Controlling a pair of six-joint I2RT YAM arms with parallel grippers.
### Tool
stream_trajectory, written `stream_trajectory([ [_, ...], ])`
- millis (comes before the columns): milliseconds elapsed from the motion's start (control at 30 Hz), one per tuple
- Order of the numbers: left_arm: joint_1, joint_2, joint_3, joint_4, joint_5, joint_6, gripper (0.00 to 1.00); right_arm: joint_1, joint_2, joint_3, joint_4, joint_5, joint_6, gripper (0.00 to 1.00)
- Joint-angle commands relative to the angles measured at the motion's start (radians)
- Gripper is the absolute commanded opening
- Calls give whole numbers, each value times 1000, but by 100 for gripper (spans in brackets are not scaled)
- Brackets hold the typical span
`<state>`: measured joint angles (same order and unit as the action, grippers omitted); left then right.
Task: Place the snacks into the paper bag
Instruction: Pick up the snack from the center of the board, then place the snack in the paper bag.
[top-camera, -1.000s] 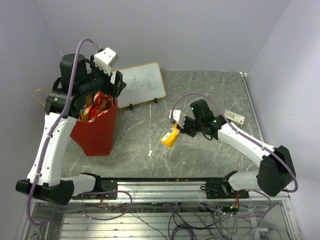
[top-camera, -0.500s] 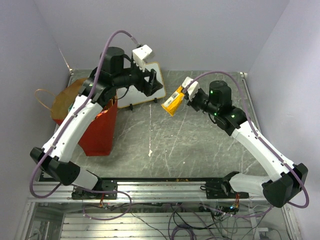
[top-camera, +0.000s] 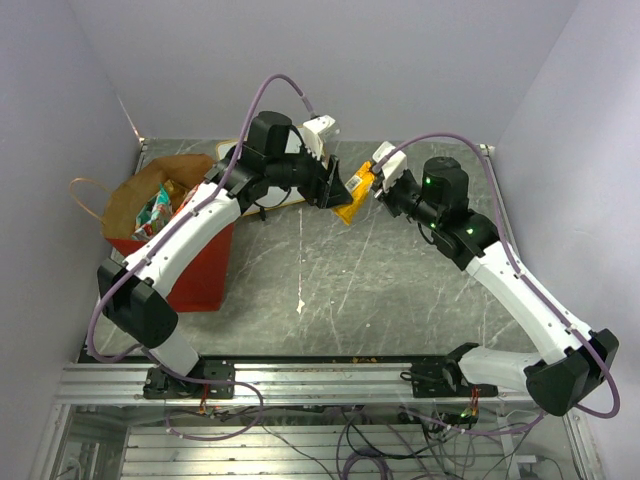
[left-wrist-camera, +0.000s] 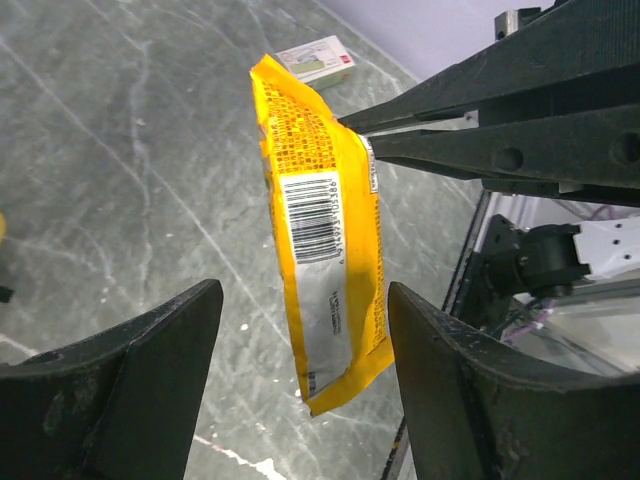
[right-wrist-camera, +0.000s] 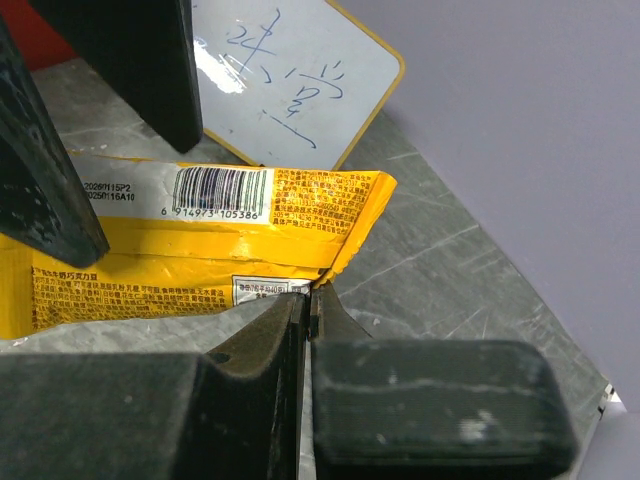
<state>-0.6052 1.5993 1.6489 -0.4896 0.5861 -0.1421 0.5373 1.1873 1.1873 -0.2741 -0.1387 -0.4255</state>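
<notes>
Right pincer (top-camera: 370, 184) is clamping shut on one edge of a yellow packet (top-camera: 354, 197), holding it in the air over the far part of the desk (top-camera: 400, 290). Left pincer (top-camera: 336, 190) is hanging spread wide, one finger on each side of the packet's lower half (not closed on it, a gap showing at the left finger). The paper bag (top-camera: 200, 270) is standing at the left, well apart, with other snacks (top-camera: 160, 210) showing inside.
</notes>
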Motion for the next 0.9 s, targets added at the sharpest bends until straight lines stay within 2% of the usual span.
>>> stream_trajectory([
  [0, -10, 23, -20, 109, 133, -112, 74, -6, -30, 13, 29, -1, 36, 0],
  [267, -15, 47, -25, 149, 171, -159, 54, -20, -28, 9, 34, -31, 55, 0],
  [433, -16, 32, -33, 152, 170, -143, 35, -30, -31, -6, 36, -44, 53, 1],
  [533, -16, 16, -41, 152, 156, -129, 23, -38, -38, -15, 29, -72, 49, 11],
  [633, -16, -6, -54, 158, 132, -112, 14, -59, -55, -29, 14, -124, 37, 30],
  [733, -16, -28, -58, 145, 111, -88, 11, -91, -77, -44, 5, -159, 29, 45],
  [867, -16, -67, -54, 111, 57, -24, 9, -138, -112, -69, -13, -215, 11, 57],
])
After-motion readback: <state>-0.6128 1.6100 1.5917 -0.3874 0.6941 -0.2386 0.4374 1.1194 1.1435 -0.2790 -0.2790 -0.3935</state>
